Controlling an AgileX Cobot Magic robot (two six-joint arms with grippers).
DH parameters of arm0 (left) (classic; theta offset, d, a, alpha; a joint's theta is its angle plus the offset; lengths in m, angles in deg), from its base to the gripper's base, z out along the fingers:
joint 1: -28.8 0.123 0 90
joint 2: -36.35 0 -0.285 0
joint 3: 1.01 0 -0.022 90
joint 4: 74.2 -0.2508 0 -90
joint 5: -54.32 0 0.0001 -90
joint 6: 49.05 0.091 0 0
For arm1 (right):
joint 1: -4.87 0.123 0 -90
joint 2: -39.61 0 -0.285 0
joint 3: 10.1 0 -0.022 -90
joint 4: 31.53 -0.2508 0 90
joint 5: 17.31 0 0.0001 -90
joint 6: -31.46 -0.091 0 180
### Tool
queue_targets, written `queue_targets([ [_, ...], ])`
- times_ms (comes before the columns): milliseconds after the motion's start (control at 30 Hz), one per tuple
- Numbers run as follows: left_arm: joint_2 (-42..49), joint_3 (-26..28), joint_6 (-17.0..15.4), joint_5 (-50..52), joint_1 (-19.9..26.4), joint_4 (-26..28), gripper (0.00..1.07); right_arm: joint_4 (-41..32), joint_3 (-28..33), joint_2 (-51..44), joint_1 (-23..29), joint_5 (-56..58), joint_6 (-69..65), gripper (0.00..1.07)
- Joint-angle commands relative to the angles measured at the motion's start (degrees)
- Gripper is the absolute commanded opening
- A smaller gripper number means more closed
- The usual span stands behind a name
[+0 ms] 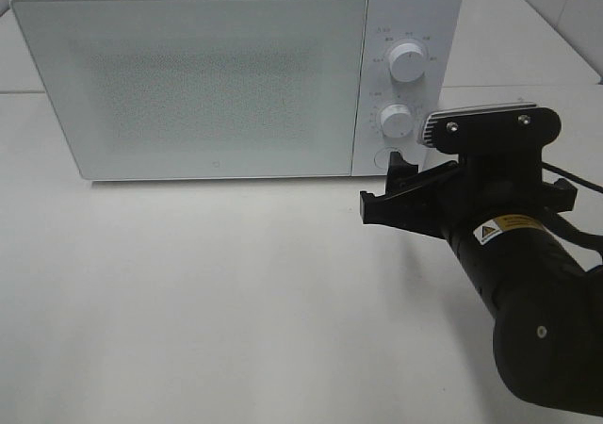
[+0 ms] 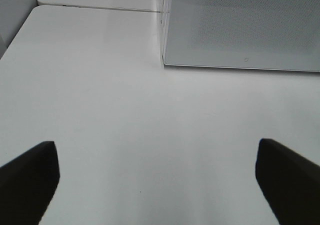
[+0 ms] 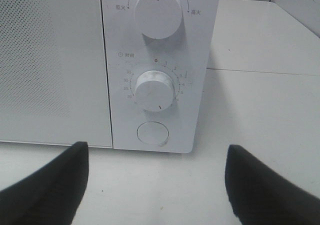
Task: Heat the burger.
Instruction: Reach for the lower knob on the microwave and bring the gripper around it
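Burger not visible in any view; cannot tell where it is. The door's dotted screen shows nothing of the inside.

Left gripper [image 2: 159, 180]: seen only in its wrist view, jaws wide apart, holding nothing. It sits high over the bare white table [image 1: 236, 301], pointing toward the microwave's left front corner and well apart from it.

White microwave [image 1: 236, 75] stands at the back of the table. Door [image 1: 188, 75] is shut and flush with the front.

The control panel [image 1: 405, 75] is on the right of the door. Upper knob [image 3: 157, 10] has its red mark pointing straight up. Lower knob [image 3: 155, 90] has its tick at the lower edge, away from the printed 0 above it. Round button [image 3: 152, 133] is below the knobs.

Right gripper [image 3: 157, 185]: jaws apart, nothing between them, holding nothing. It is aimed at the panel, lined up with the round button. In the high view one finger overlaps the button; in the wrist view a strip of table shows between the fingertips and the microwave base, so cannot tell whether they touch.
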Motion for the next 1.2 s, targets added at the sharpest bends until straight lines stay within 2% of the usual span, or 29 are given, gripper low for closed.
queue_targets([
  [33,1.15,-0.06,0.06,0.63,0.23,0.46,1.0,0.97,-0.4,0.06,-0.23,-2.75,-2.81,0.76],
  [100,1.15,-0.06,0.06,0.63,0.23,0.46,1.0,1.15,-0.63,0.06,-0.23,-2.75,-2.98,0.77],
  [400,1.15,-0.06,0.06,0.63,0.23,0.52,1.0,9.85,-4.35,5.39,-6.47,-2.35,-3.9,0.76],
  [933,1.15,-0.06,0.06,0.63,0.23,0.52,1.0,13.41,-13.75,14.04,-11.69,-1.26,-4.93,0.76],
  [1200,1.15,-0.06,0.06,0.63,0.23,0.46,1.0,15.64,-16.21,14.95,-13.92,0.29,-5.04,0.76],
])
